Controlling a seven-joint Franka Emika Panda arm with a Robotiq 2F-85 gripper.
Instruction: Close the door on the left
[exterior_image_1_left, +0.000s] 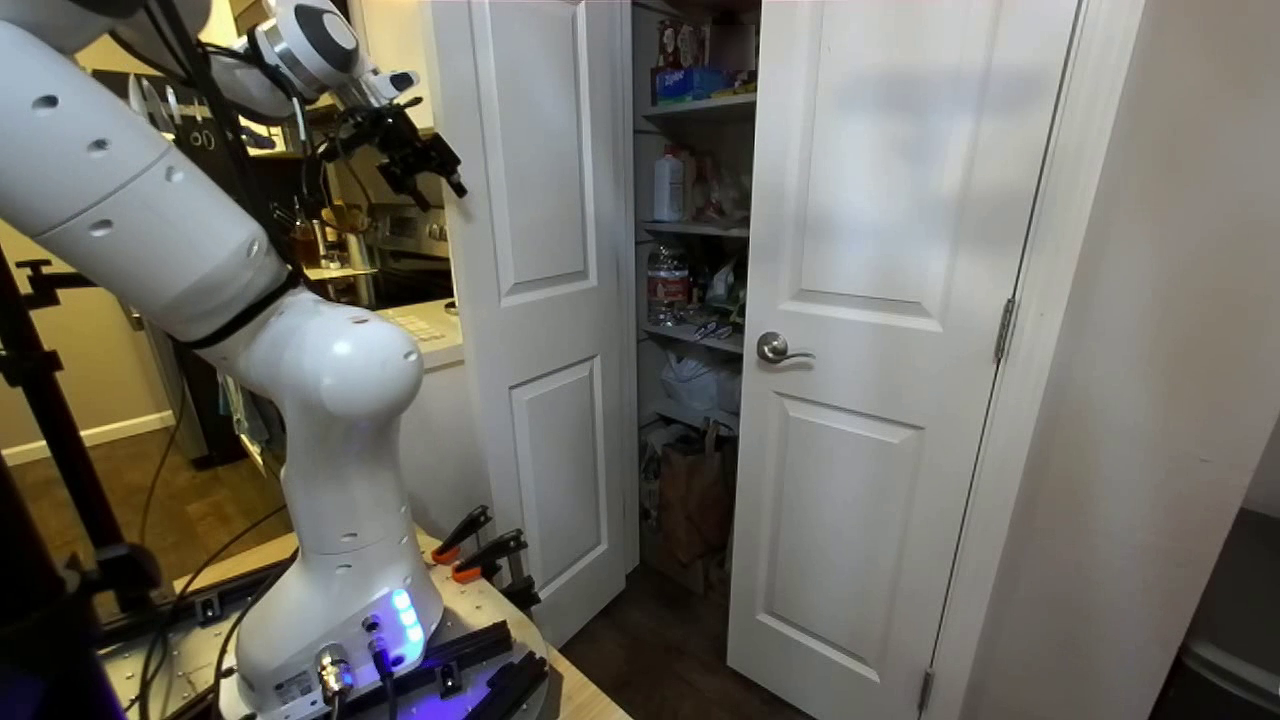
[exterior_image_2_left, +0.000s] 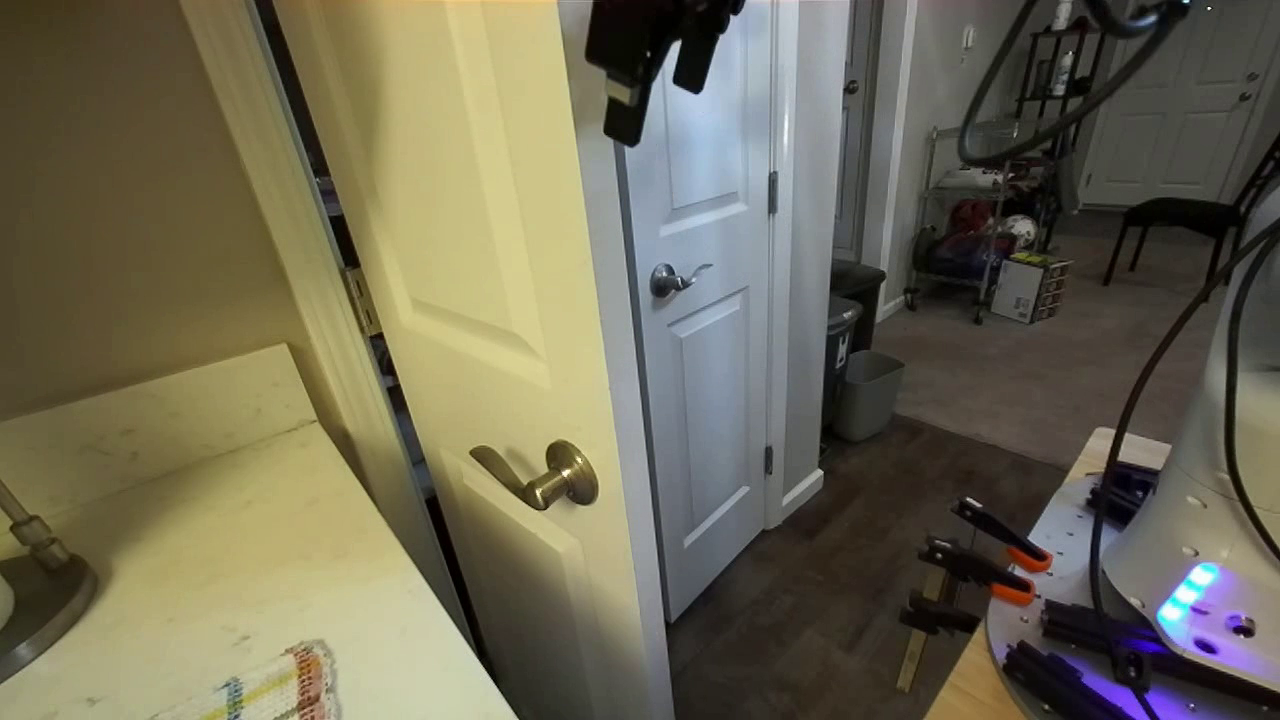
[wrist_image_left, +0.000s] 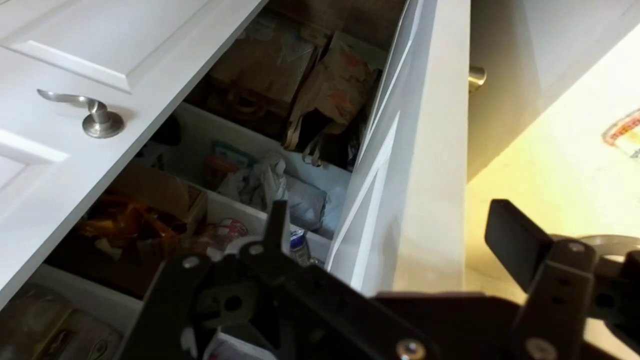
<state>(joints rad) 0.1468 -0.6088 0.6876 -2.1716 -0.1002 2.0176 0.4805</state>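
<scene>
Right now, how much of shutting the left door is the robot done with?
Done: the claw looks in place near the free edge of the left door. In hand: its fingers are open, one on each side of that edge in the wrist view; I can't tell if they touch. Left to do: the closing, since the door stands open with shelves showing past it.

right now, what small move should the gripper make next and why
I'd probably ease the open gripper around the edge of the left door to the side with the lever handle, ready to push it shut: it stands ajar, closet shelves show, and the wrist view frames the edge between the fingers, contact unclear.
</scene>
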